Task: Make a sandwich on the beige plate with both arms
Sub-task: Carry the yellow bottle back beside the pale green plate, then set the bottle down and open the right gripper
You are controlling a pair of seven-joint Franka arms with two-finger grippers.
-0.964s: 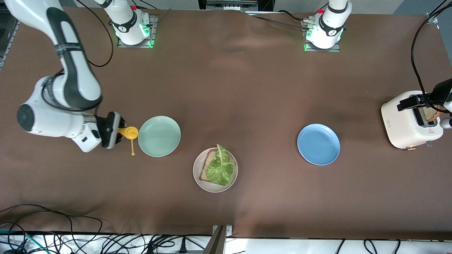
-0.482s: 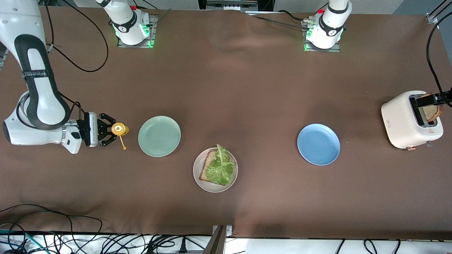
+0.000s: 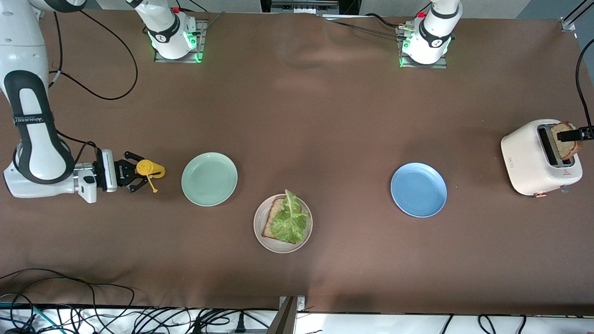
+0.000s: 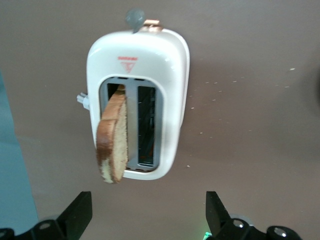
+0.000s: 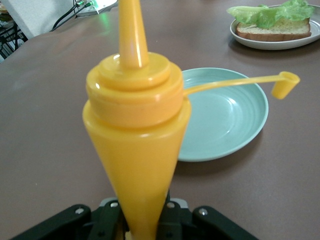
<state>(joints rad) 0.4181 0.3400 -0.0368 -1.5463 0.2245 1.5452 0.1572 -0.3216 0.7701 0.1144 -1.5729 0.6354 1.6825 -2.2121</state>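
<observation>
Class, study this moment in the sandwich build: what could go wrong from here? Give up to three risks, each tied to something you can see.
1. The right gripper holds the yellow sauce bottle low on its body, its cap dangling open; tilting may spill sauce.
2. The toast slice leans out of the toaster slot; the open left gripper above it might knock it or grip it askew.
3. The lettuce leaf lies loose on the bread on the beige plate and may shift.

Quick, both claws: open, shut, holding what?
Left claw: open, empty, over the toaster.
Right claw: shut on the yellow sauce bottle.
</observation>
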